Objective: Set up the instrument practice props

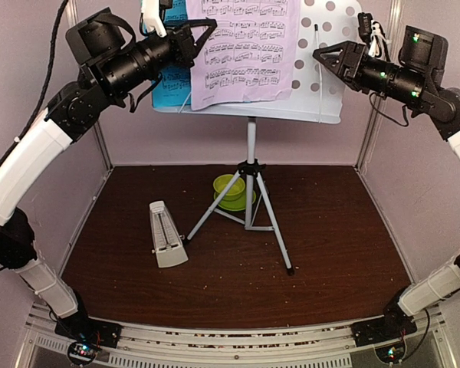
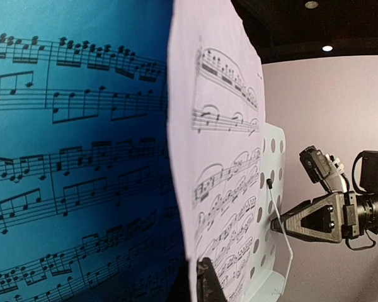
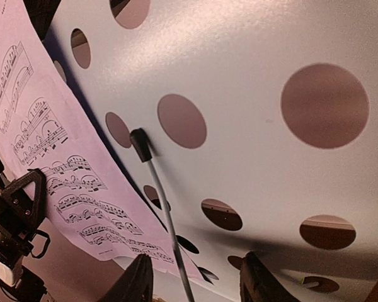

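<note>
The pale perforated music stand rises on its silver tripod at the back of the table. A pink music sheet leans on its desk, partly over a blue music sheet. My left gripper is shut on the pink sheet's left edge, with one dark fingertip showing. My right gripper is open at the desk's right side, its fingers either side of the thin wire page holder. The cream metronome stands on the table to the left of the tripod.
A lime-green bowl on its saucer sits between the tripod's legs. The tripod's feet spread across the middle of the brown table. Pale walls close in the left, right and back sides.
</note>
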Robot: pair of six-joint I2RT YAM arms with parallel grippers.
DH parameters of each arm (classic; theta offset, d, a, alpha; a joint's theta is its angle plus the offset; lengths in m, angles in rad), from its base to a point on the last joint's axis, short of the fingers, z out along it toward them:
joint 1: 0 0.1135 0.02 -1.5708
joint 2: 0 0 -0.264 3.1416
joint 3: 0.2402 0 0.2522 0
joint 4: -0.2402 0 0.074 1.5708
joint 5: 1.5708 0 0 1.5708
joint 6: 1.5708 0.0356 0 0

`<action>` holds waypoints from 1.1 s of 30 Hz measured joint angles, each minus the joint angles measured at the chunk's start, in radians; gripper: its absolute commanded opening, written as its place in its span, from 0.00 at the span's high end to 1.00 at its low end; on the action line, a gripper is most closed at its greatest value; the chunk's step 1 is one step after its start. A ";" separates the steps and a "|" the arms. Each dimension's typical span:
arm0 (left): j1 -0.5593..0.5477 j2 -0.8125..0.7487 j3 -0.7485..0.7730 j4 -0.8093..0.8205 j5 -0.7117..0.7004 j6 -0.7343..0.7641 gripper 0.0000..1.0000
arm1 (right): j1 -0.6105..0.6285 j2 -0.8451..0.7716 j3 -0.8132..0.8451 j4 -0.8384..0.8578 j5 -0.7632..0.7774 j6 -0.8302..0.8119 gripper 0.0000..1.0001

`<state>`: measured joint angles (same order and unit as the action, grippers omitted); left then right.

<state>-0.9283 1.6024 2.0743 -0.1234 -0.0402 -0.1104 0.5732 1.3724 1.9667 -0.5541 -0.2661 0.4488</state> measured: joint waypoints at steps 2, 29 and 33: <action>0.000 0.005 0.000 0.003 0.002 0.003 1.00 | 0.004 0.006 0.000 0.001 -0.001 0.001 0.59; 0.000 0.015 0.000 0.026 -0.005 0.023 1.00 | 0.016 0.008 -0.074 0.127 -0.051 -0.002 1.00; 0.000 0.018 0.000 0.035 -0.005 0.029 1.00 | 0.016 0.002 -0.104 0.181 -0.071 -0.033 1.00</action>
<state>-0.9283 1.6199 2.0743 -0.0887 -0.0452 -0.0818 0.5888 1.3743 1.8629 -0.3729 -0.3370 0.4156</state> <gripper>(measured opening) 0.006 0.028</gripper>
